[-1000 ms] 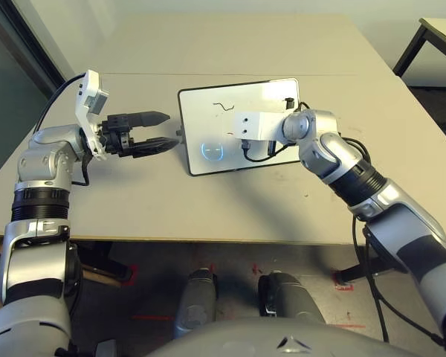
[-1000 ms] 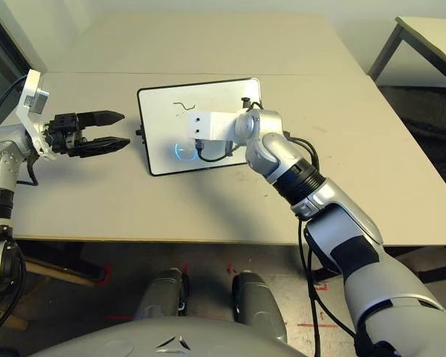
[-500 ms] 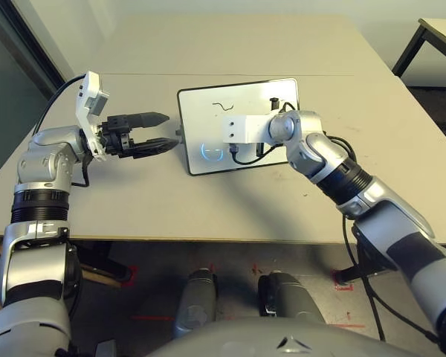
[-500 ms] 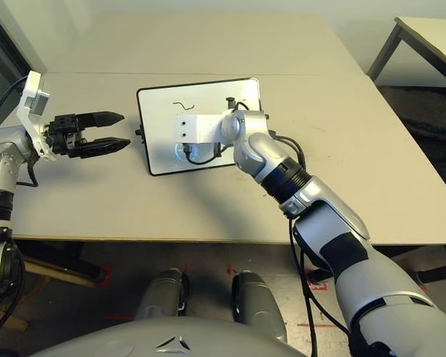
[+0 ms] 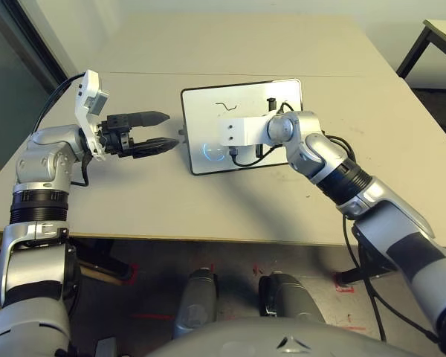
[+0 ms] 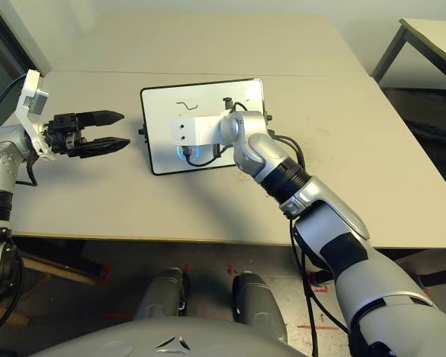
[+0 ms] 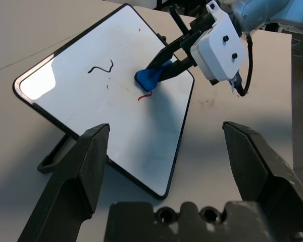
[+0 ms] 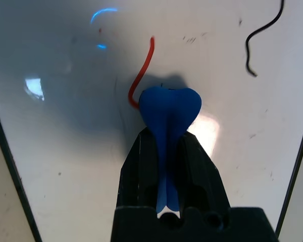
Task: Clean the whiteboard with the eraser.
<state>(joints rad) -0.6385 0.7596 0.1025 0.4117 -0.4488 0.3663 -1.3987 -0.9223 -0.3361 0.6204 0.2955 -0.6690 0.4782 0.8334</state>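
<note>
The blue bone-shaped eraser [image 8: 169, 113] was gripped between the two black fingers of the right gripper [image 8: 166, 151], closed in on its narrow middle — probably the best place for a hold, since the flared ends should check slipping. It was judged light, slightly soft and not fragile, so a firm pinch seemed safe. One rounded end stuck out past the fingertips, beside a curved red marker stroke [image 8: 142, 73]; whether it pressed on the surface could not be told. Beneath lay the white rectangular whiteboard [image 5: 201, 119] with a thin black frame, smooth and likely to slide if pushed sideways. A wavy black line [image 5: 226, 106] was left on its far part. At the board's left, the black-fingered left gripper [image 5: 172, 132] was held wide apart — empty, near the frame.
</note>
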